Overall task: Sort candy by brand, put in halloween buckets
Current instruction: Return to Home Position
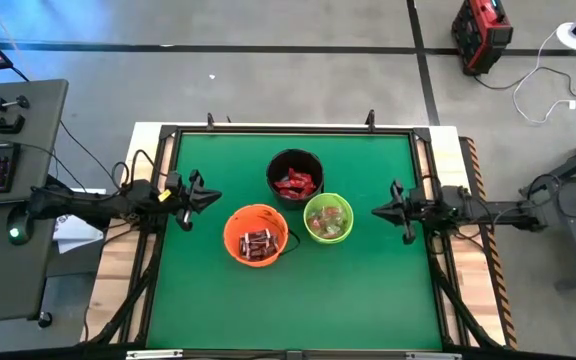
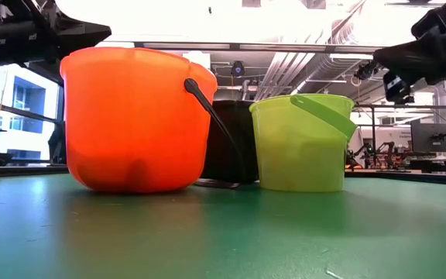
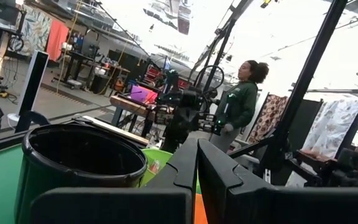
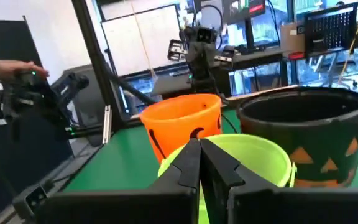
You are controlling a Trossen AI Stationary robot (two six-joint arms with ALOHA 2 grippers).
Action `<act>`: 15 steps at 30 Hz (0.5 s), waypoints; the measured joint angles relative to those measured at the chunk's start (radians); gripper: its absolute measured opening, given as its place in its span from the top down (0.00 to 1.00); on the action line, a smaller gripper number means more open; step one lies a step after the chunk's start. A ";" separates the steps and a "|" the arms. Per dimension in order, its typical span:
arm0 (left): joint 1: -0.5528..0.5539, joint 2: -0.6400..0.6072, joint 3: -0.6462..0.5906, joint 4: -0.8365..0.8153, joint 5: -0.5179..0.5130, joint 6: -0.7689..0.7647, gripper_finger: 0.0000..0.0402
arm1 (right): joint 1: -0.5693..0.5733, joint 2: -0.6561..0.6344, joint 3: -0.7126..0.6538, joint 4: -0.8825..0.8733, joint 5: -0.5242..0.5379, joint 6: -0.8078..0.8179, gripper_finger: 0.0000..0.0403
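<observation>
Left gripper (image 1: 213, 196) hangs above the left side of the green table (image 1: 368, 300), its fingers pressed together on nothing. Right gripper (image 1: 377, 211) mirrors it on the right side, likewise closed and empty, and both sit higher than the bucket rims in the low view. Three buckets stand close-set at the table centre. The black bucket (image 1: 295, 160) is farthest and holds the red-wrapped candy (image 1: 295, 184). The orange bucket (image 1: 236, 228) is near-left and holds the dark brown and silver candy (image 1: 258, 243). The lime green bucket (image 1: 346, 222) is near-right and holds the reddish-pink candy (image 1: 326, 222). No loose piece shows on the mat, so sorting looks finished. Handling estimate for the candy: very light, with a fairly stiff bar inside a slick, crinkly wrapper. It is likely to skid or twist under a pinch at the crimped ends, so the better hold is across the short width at mid-length, with moderate squeeze. The buckets look like thin, light plastic, with slender handles lying down against the sides. They would probably slide or tip at a nudge, and the rim wall is the surer place to grip.
</observation>
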 joint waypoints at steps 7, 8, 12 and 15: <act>0.000 0.007 0.001 -0.019 0.003 0.000 0.99 | -0.006 0.000 -0.004 0.044 -0.003 0.000 1.00; 0.000 0.007 0.001 -0.022 0.003 0.000 0.99 | -0.013 0.000 -0.004 0.044 -0.003 0.000 1.00; 0.000 0.006 0.001 -0.037 0.004 0.000 0.99 | -0.023 0.007 -0.004 0.040 -0.002 0.000 1.00; 0.000 0.007 0.001 -0.041 0.004 0.000 0.99 | -0.023 0.006 -0.004 0.030 -0.002 0.000 1.00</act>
